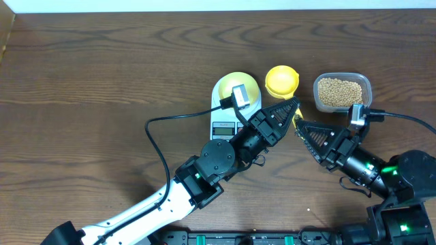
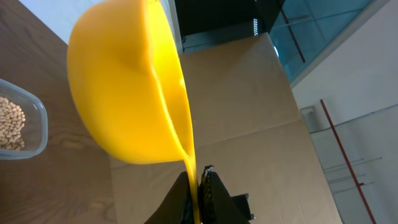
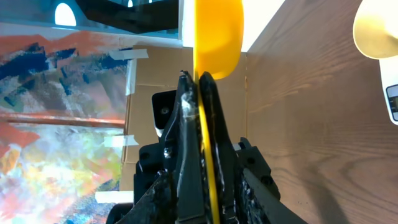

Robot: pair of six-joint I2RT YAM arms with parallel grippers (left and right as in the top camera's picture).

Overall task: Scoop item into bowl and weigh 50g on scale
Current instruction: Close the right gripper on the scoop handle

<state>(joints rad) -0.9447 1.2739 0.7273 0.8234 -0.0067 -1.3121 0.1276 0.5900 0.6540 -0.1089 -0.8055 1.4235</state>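
scoop [image 1: 281, 80]: hanging over the table [image 1: 102, 82] between bowl and tub; no beans showing in the cup; thin flat handle running back toward both arms
left gripper [image 1: 291, 107]: squeezing fully closed on the handle, at the cup end
right gripper [image 1: 301, 128]: fingers closing on both flat faces of the same handle, further down; not clamped yet
beans [image 1: 340, 91]: sitting in the clear tub [image 1: 368, 87], just right of the scoop
bowl [image 1: 228, 85]: sitting on the scale [image 1: 223, 127], no beans showing inside
scoop handling: judging it light, rigid, slick plastic; thin handle probably flexing under load, so pinching the flat faces near the cup is looking best
bean handling: small, hard, round; likely rolling and bouncing out on a fast tip
bowl handling: looking light; a nudge risks sliding it off the platform
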